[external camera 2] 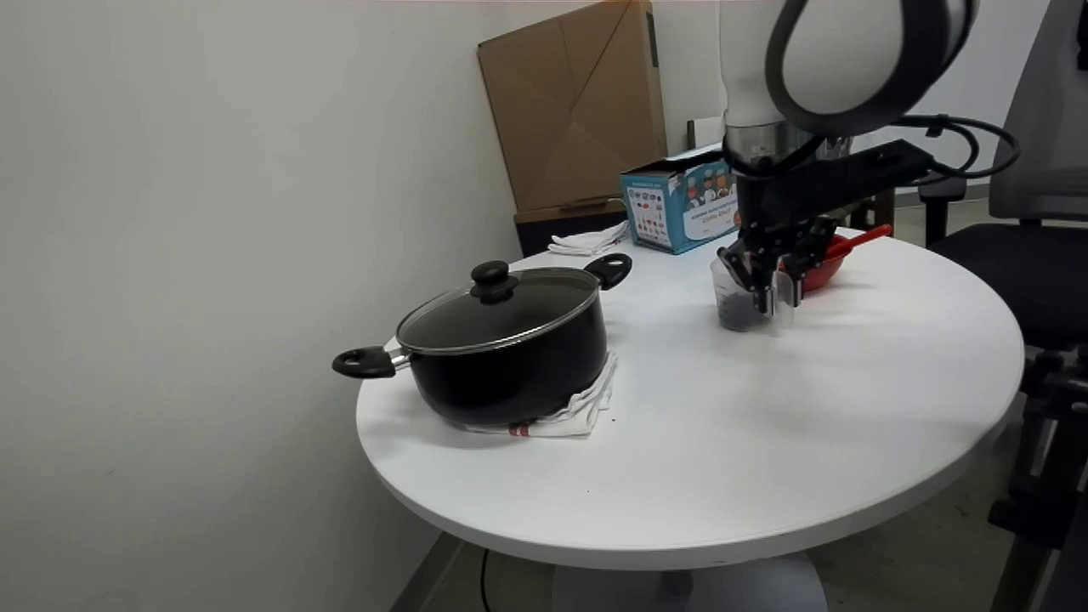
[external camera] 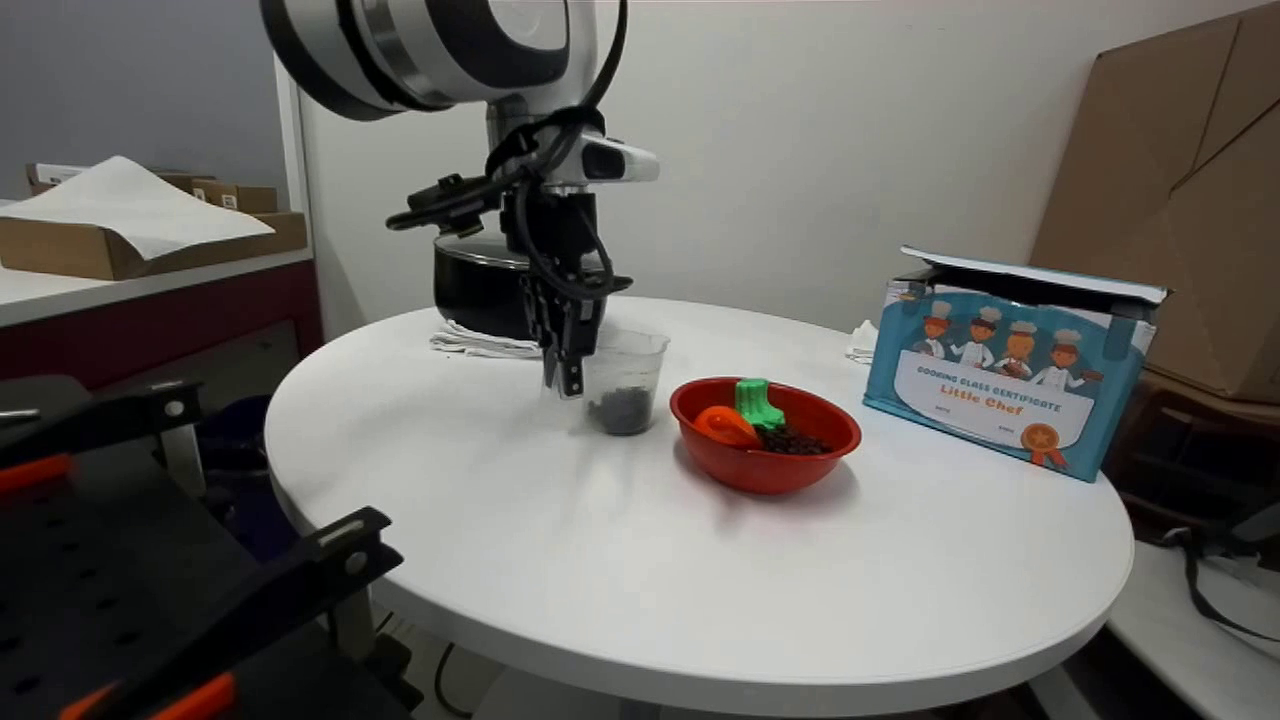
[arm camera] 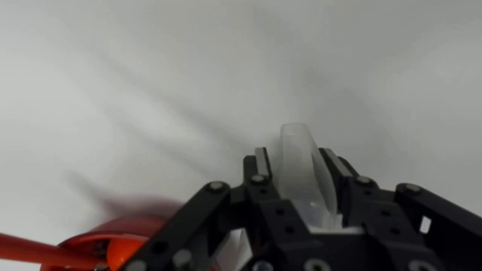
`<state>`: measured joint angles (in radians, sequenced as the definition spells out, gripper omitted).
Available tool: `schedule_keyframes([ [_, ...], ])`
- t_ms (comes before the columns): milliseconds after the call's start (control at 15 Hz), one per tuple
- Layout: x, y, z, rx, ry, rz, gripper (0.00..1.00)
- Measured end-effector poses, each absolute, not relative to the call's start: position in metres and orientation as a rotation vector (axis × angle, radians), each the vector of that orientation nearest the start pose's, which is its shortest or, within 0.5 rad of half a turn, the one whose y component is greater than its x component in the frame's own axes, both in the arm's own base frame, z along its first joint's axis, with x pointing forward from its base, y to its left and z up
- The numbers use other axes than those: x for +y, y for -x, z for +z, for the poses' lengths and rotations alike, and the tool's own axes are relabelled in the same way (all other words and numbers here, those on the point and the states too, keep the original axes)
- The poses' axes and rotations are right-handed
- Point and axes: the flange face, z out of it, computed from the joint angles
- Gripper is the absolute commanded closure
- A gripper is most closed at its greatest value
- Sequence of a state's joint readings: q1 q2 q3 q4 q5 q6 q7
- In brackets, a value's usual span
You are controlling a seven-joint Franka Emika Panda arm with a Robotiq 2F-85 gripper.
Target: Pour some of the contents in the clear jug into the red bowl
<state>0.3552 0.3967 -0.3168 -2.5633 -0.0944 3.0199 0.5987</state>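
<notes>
The clear jug (external camera: pixel 640 365) stands upright on the white table, with dark grey contents (external camera: pixel 622 410) in its lower part. It also shows in an exterior view (external camera 2: pixel 729 285). My gripper (arm camera: pixel 295 155) points down at the jug's handle (arm camera: pixel 296 177). Its fingers stand on either side of the handle, with a gap on the left and little or none on the right. The gripper shows in both exterior views (external camera: pixel 562 378) (external camera 2: pixel 780 297). The red bowl (external camera: pixel 765 470) sits beside the jug, holding orange and green pieces and dark granules. A red handle (external camera 2: pixel 869 240) sticks out over its rim.
A black lidded pot (external camera 2: pixel 510 374) stands on a folded white cloth (external camera 2: pixel 586 412) near the table's edge. A blue Little Chef box (external camera: pixel 1000 370) stands beyond the bowl. Another white cloth (external camera 2: pixel 588 241) lies near that box. A large cardboard box (external camera: pixel 1180 200) stands behind it.
</notes>
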Motion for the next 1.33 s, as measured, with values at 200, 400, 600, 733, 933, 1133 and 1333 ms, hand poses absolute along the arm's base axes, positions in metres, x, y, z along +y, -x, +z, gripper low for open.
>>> schedule_keyframes([
  [200,0.003,-0.445,0.147,0.649,3.183,-0.446,0.07],
  [400,-0.006,-0.445,0.156,0.696,3.164,-0.677,0.0],
  [600,-0.001,-0.436,0.151,0.733,3.167,-0.69,0.0],
  [733,0.002,-0.432,0.149,0.736,3.169,-0.629,0.0],
  [933,0.003,-0.432,0.156,0.721,3.16,-0.503,0.0],
  [1133,0.001,-0.433,0.166,0.716,3.14,-0.484,0.0],
  [1333,0.003,-0.434,0.172,0.696,3.134,-0.446,0.0],
])
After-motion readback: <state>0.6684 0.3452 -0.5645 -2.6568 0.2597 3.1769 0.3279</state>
